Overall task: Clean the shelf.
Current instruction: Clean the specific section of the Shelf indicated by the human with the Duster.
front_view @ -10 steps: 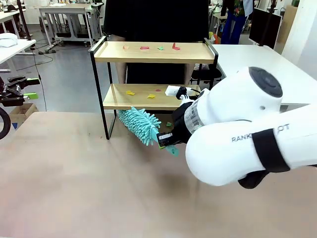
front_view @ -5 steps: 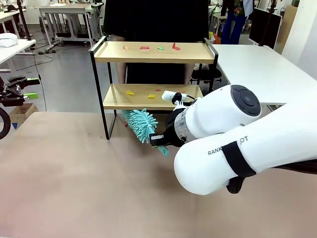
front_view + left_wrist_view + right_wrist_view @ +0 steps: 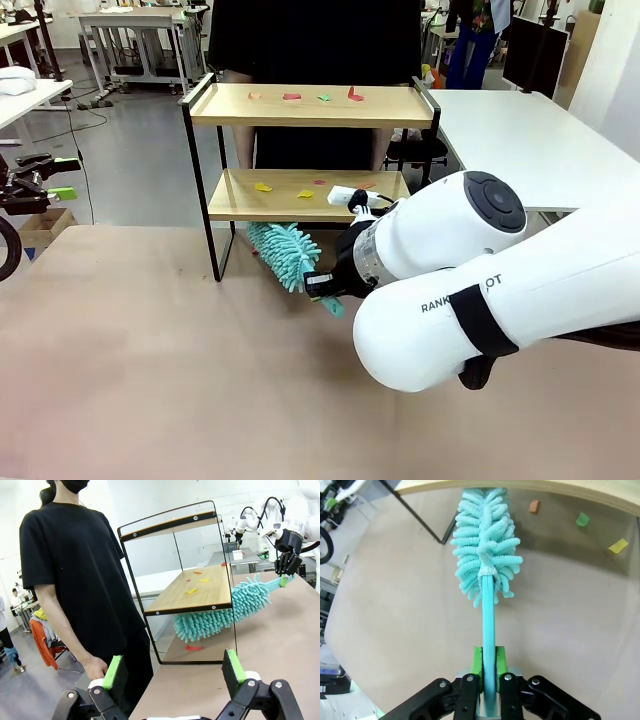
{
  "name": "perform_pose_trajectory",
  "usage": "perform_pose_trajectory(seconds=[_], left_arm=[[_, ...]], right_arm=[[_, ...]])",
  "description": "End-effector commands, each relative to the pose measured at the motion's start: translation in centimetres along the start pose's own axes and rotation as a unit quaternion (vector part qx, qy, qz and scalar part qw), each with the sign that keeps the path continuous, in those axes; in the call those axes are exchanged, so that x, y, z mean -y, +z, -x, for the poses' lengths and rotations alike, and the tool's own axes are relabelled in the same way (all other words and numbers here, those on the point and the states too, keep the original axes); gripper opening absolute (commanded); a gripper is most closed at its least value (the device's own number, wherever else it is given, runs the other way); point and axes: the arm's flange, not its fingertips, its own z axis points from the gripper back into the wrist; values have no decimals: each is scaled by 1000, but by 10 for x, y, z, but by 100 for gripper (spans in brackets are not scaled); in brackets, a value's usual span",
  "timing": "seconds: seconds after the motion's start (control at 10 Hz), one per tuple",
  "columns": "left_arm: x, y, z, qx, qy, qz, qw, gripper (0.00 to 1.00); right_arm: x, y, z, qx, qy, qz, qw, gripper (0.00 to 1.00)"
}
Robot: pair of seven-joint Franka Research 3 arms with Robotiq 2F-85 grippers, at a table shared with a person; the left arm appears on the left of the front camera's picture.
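Note:
The shelf (image 3: 310, 106) stands at the table's far side, with small coloured scraps (image 3: 291, 97) on its top board and more on the lower board (image 3: 263, 187). My right gripper (image 3: 325, 283) is shut on the handle of a teal fluffy duster (image 3: 285, 255). The duster head (image 3: 485, 565) lies low over the table, reaching under the front edge of the lower board (image 3: 520, 487). From the left wrist the duster (image 3: 220, 612) shows beneath the lower board (image 3: 195, 587), with the right gripper (image 3: 286, 565) at its handle. My left gripper (image 3: 172, 667) is open and holds nothing, off at the left (image 3: 65, 176).
A person in black (image 3: 310, 40) stands right behind the shelf, one hand (image 3: 95, 667) hanging low. Loose scraps (image 3: 582, 519) lie on the brown table under the shelf, one of them red (image 3: 193, 648). A white desk (image 3: 530, 130) stands at the right.
My right arm has swung, its big white joint shifting left and lower. The duster head has turned and slid a little further under the lower board. The left gripper has stayed put.

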Motion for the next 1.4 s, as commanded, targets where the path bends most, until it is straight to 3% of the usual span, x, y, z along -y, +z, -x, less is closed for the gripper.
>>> perform_pose_trajectory(seconds=[0.0,0.9,1.3], left_arm=[[2,0,-3,1,-2,-1,1000,100],[2,0,-3,1,-2,-1,1000,100],[2,0,-3,1,-2,-1,1000,100]], right_arm=[[-32,-14,-13,33,-37,37,998,13],[-101,-95,-37,50,-93,39,994,13],[-117,-113,-40,69,-103,42,991,13]])
